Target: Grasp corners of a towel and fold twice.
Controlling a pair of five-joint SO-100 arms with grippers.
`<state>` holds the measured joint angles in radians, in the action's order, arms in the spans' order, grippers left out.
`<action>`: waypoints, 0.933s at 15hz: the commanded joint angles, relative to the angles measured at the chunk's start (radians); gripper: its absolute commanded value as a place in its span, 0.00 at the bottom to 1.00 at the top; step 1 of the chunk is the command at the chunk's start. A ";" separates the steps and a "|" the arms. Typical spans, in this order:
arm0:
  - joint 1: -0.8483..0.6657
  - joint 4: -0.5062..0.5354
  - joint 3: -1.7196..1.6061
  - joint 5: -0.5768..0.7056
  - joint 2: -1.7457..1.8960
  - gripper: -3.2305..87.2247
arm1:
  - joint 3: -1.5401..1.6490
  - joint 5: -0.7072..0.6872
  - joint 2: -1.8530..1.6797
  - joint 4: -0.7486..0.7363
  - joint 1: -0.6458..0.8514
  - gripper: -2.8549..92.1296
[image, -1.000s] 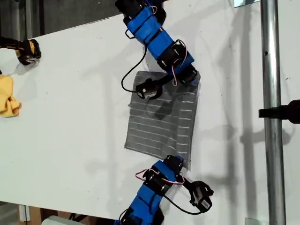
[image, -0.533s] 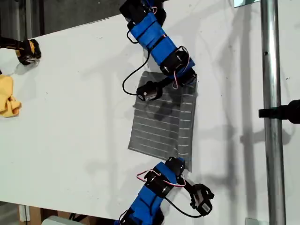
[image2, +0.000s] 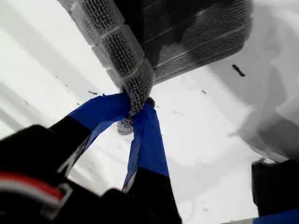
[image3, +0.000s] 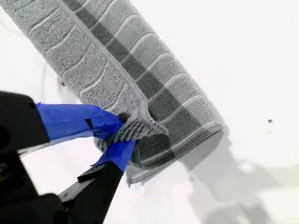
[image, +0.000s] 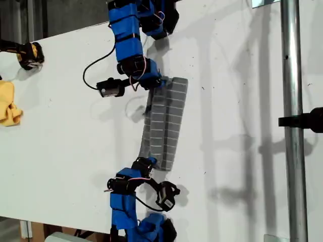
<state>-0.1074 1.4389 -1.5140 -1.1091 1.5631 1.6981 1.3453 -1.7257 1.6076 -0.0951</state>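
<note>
The towel lay partly rolled over itself on the white table, lifted along one edge between the two blue arms, well apart from the yellow cloth and toward the exterior view's right of it. My first gripper was pinched tight on one of the corners, with the striped cloth rising from its jaws. My second gripper was likewise clamped on another bunched corner, the folded cloth stretching away from it.
</note>
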 commanded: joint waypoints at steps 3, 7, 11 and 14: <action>-0.227 -0.037 0.029 0.178 0.005 0.02 | 0.198 -0.201 -0.290 -0.092 0.328 0.03; -0.281 -0.081 0.005 0.241 -0.061 0.02 | 0.367 -0.284 -0.368 -0.196 0.419 0.03; -0.184 -0.156 -0.075 0.158 -0.120 0.02 | 0.451 -0.135 -0.331 -0.287 0.216 0.03; -0.086 -0.187 -0.124 0.072 -0.123 0.02 | 0.440 0.014 -0.255 -0.325 0.032 0.03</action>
<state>-0.2378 1.2594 -1.6383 -1.0032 1.4327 2.1552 1.3054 -1.9957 1.2947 0.0138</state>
